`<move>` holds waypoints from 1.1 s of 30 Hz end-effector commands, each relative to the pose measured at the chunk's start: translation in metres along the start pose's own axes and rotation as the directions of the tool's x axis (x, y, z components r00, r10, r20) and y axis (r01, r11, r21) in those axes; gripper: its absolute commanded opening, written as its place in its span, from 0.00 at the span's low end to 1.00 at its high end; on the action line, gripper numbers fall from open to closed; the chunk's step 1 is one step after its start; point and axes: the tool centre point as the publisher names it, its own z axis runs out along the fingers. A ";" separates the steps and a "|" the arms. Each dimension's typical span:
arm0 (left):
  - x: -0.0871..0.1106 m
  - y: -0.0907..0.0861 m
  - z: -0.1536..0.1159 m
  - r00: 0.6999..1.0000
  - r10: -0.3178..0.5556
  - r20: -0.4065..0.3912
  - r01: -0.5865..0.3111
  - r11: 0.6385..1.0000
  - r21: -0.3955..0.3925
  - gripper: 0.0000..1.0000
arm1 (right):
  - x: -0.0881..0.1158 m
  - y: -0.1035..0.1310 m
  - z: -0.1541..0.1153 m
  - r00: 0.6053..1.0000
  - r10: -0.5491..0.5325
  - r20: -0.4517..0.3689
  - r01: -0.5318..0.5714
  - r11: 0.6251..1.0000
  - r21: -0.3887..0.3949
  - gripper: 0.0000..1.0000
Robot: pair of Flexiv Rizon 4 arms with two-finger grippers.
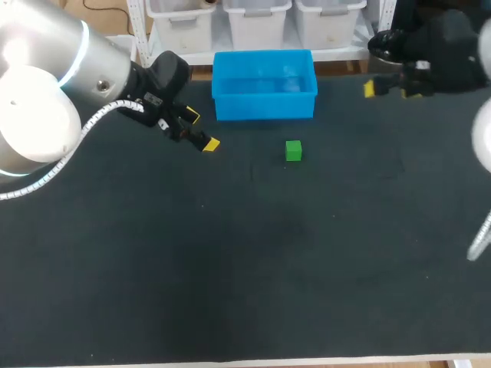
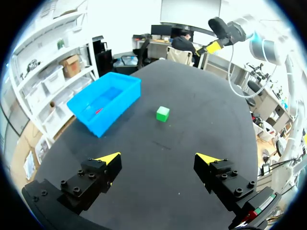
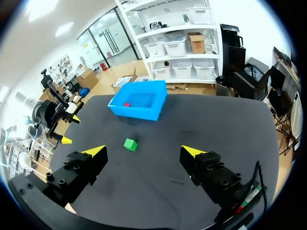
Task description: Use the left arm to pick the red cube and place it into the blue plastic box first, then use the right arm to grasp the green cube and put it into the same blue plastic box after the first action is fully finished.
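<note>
Your left hand point(image 2: 158, 161) hangs over the dark surface point(image 1: 230, 268) with its yellow-tipped fingers spread wide and nothing between them, the wrist tilted down from the arm's side. Ahead of it and off to one side lies the blue plastic box point(image 2: 120, 93), its long axis running obliquely away from that hand. The red cube point(image 3: 126, 104) rests inside, near the end closest to your left hand. The green cube point(image 2: 162, 113) sits flat on the surface straight ahead of the left hand, near the box's long front wall but apart from it. Your right hand point(image 3: 143, 152) is also spread and empty, held well apart from the box, with the green cube ahead of it.
</note>
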 end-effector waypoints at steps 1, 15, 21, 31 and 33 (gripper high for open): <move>0.001 0.000 0.000 1.000 0.002 0.005 -0.002 1.000 0.002 1.00 | -0.018 0.015 0.029 0.999 -0.004 -0.042 0.005 0.999 0.033 1.00; 0.001 0.000 0.000 1.000 0.002 0.005 -0.002 1.000 0.002 1.00 | -0.037 0.048 0.061 0.989 0.009 -0.149 0.005 0.995 0.096 1.00; 0.001 0.000 0.000 1.000 0.002 0.005 -0.002 1.000 0.002 1.00 | -0.033 0.063 0.072 0.981 0.030 -0.191 -0.008 0.993 0.116 1.00; 0.001 0.000 0.000 1.000 0.002 0.005 -0.002 1.000 0.002 1.00 | -0.020 0.080 0.086 0.963 0.043 -0.267 0.007 0.983 0.185 1.00; 0.001 0.000 0.000 1.000 0.002 0.005 -0.002 1.000 0.002 1.00 | -0.020 0.082 0.087 0.958 0.052 -0.282 0.007 0.979 0.204 1.00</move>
